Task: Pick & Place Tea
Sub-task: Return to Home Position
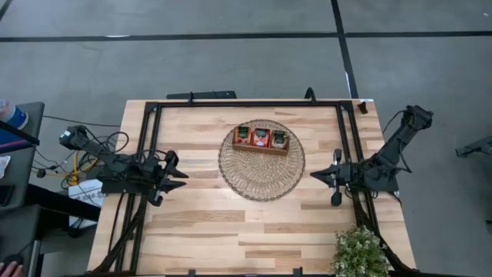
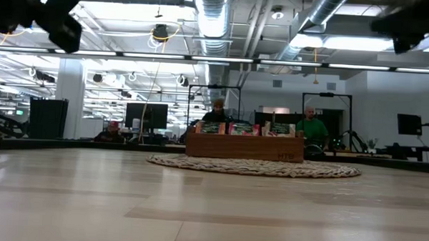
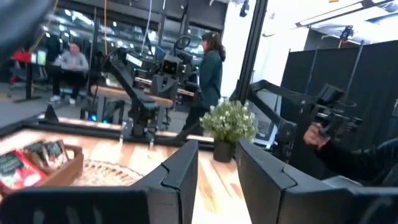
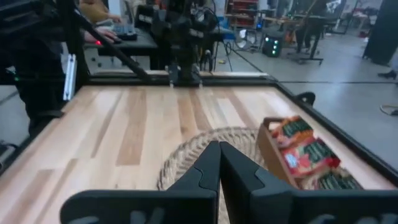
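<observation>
- The left claw (image 1: 175, 175) hangs over the left part of the counter (image 1: 215, 231), well apart from the tea. Its fingers are spread, with nothing between them. I think the loose cables (image 1: 108, 146) beside this arm may catch if it folds back carelessly.
- The tea (image 1: 261, 138) stands in all three compartments of the wooden tray (image 2: 242, 147). The tray sits on the round wicker mat (image 1: 261, 181), toward the edge away from the plant. The sachets rise above the tray wall, so a low sweep of either arm might tip them or push the tray along the mat.
- The right claw (image 1: 314, 175) hangs just beside the right edge of the mat, its fingers pressed together and holding nothing. It points at the mat, so a forward drift may snag the weave.
- The potted plant (image 1: 360, 250) is near the right arm, and a wide swing may brush it.
- Writing: the sachets carry dark green labels and the tray front has a small mark, but I cannot read either.
</observation>
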Controlling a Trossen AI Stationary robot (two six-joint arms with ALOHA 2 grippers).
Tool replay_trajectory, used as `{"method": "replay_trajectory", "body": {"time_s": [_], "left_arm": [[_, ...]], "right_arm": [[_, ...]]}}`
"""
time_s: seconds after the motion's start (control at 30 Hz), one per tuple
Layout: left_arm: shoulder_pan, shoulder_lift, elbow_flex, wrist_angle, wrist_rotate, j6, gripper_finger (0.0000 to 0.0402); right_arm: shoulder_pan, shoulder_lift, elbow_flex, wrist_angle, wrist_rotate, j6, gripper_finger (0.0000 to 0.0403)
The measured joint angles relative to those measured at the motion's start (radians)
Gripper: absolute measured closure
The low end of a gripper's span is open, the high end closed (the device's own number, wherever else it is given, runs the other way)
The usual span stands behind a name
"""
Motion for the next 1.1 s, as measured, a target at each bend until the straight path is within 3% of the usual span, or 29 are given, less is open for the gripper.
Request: {"method": "replay_trajectory", "body": {"time_s": [0.2,0.4,0.63,1.1], "left_arm": [[0.0,-0.09,-0.003,-0.098,0.048,-0.025,0.03],[0.001,-0.098,-0.005,-0.147,0.066,-0.021,0.03],[0.0,-0.098,-0.006,-0.187,0.039,-0.045,0.03],[0.0,-0.097,-0.007,-0.279,-0.009,-0.04,0.03]], "right_arm": [[0.019,-0.131,-0.136,0.024,-0.016,0.032,0.0403],[0.037,-0.309,-0.323,0.206,-0.09,-0.089,0.0403],[0.042,-0.43,-0.322,0.14,-0.119,-0.147,0.0403],[0.039,-0.434,-0.322,0.138,-0.118,-0.149,0.0403]]}}
